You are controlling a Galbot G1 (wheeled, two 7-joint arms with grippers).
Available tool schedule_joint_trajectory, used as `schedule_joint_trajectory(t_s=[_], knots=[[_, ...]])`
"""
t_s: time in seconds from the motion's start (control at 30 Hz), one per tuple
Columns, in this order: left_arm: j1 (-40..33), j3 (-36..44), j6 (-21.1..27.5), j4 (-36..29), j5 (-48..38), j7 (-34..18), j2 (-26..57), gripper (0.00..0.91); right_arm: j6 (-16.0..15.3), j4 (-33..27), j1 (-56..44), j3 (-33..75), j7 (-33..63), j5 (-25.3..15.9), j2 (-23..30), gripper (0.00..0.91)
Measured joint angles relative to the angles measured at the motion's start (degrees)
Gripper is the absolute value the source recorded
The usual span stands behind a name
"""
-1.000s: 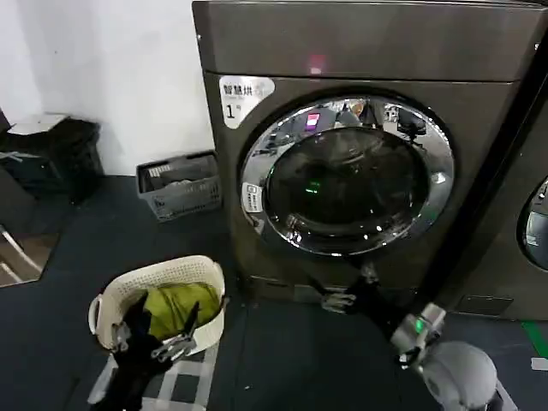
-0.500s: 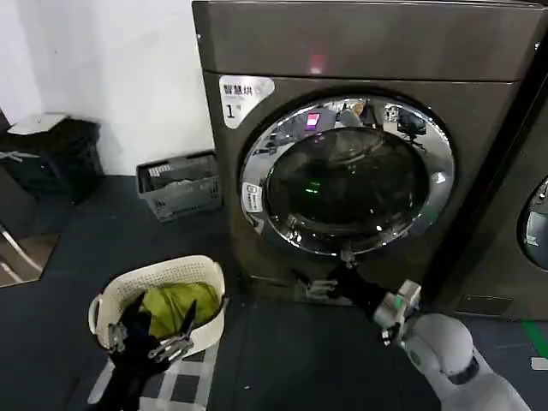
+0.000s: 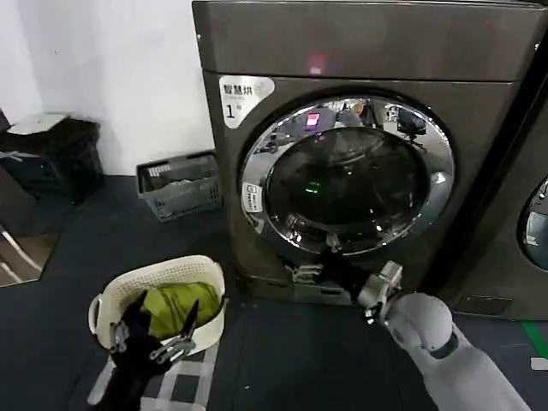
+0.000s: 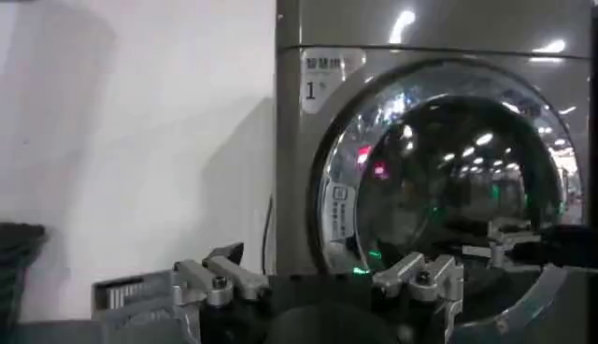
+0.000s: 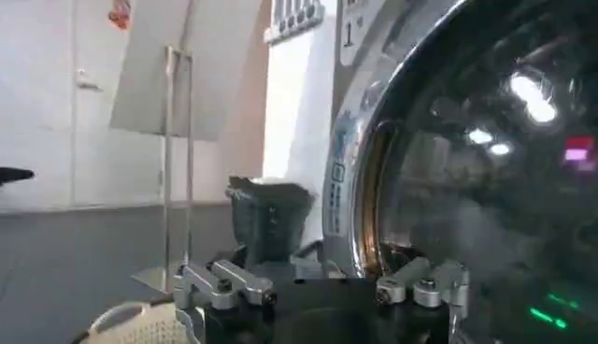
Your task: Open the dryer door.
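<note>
The dryer (image 3: 368,43) is a dark grey-brown machine bearing a white "1" sticker (image 3: 244,94) and a pink light (image 3: 317,64). Its dryer door (image 3: 347,175), dark glass inside a wide chrome ring, sits flush and shut. My right gripper (image 3: 315,259) is open at the ring's lower left edge, one finger up by the chrome, the other below it. From the right wrist the door (image 5: 486,168) looms very close, with the ring's edge just beyond the jaws. My left gripper (image 3: 152,341) hangs open, low on the left, over the laundry basket. From the left wrist the door (image 4: 448,178) is farther off.
A white laundry basket (image 3: 163,267) holding green cloth stands on a checked mat (image 3: 184,385) at lower left. A grey crate (image 3: 180,184) and a black bin (image 3: 60,154) stand by the white wall. A neighbouring dark machine (image 3: 531,223) stands at the right edge.
My right arm has moved left and up, from the floor in front of the dryer to the lower left rim of the door. The left arm has hardly moved. The door stays shut.
</note>
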Motion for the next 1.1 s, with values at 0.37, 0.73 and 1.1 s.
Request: schedule_joint_trajectory(t_s=[0.37, 0.73, 1.1], knots=[[-0.2, -0.1, -0.1, 0.8, -0.2, 0.3, 0.0, 0.907, -0.2, -3.8, 3.1, -3.0, 1.5, -1.4, 2.3, 0.907], [0.0, 0.0, 0.2, 0.1, -0.1, 0.3, -0.3, 0.907, -0.1, -7.6, 6.7, -6.0, 2.5, -1.8, 4.3, 0.907], [0.2, -0.1, -0.1, 0.0, 0.8, 0.3, -0.4, 0.907, 0.0, -10.4, 9.9, -8.2, 3.1, -1.6, 5.4, 0.907]])
